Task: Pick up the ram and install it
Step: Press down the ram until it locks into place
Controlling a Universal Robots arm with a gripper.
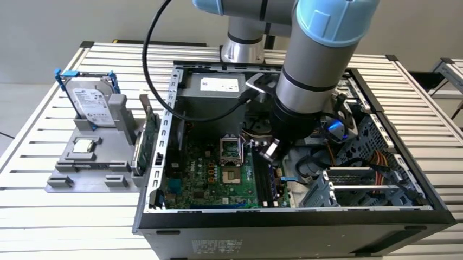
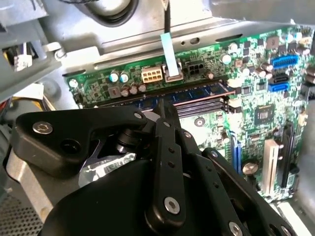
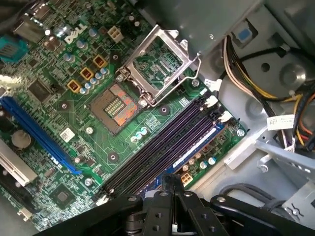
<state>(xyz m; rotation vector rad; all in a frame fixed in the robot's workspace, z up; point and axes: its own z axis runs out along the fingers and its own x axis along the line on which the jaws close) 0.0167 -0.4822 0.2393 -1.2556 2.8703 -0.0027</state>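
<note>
Matt black plastic-looking gripper linkage with bright metal pivot pins. Glossy green circuit-board motherboard with glossy black slots, a glossy blue plastic slot at 7 o'clock from its bare socket, and a polished steel socket frame. Dull grey sheet-metal computer case. Ribbed, pale satin aluminium-slat table. Matt grey plastic parts holder. Smooth grey-and-pale-blue robot arm, semi-gloss.

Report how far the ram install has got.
Done: the ram is inside the case, lined up along the outer slot beside the empty memory slots. In hand: the gripper is shut on its top edge. Left: full seating; the latches cannot be judged.
</note>
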